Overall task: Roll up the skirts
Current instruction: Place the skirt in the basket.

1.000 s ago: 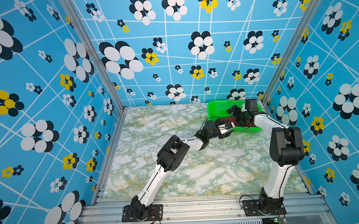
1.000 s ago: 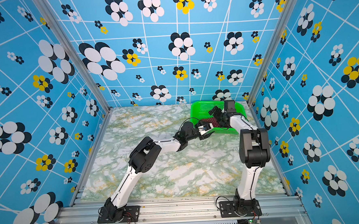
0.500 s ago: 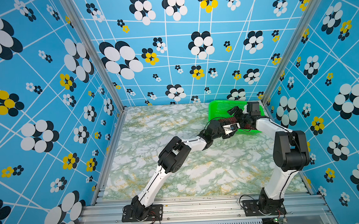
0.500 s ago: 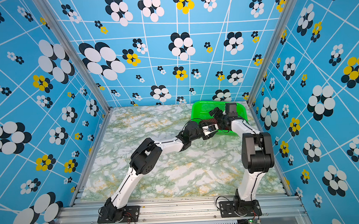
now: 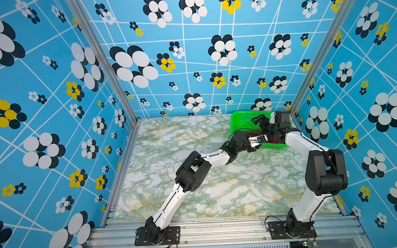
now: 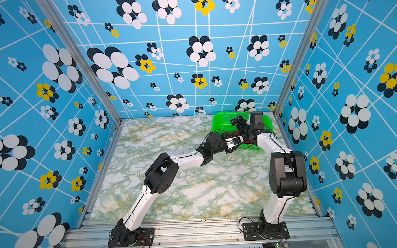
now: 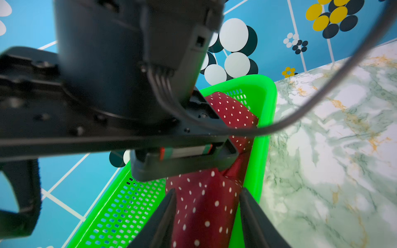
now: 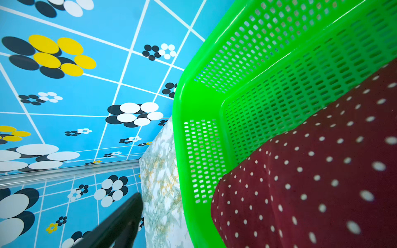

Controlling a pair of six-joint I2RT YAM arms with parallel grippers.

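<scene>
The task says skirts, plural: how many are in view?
1: the maroon polka-dot skirt lies in the green basket, with the left hand closing on it. Others could hide beneath it.

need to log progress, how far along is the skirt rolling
Early, it seems. Done: no rolling that shows; the skirt lies as a bundle in the green basket, not spread on the table. Under way: the left gripper is closing on it inside the basket, and the right gripper hangs open above. Left: probably lifting it out, laying it flat and rolling it.
</scene>
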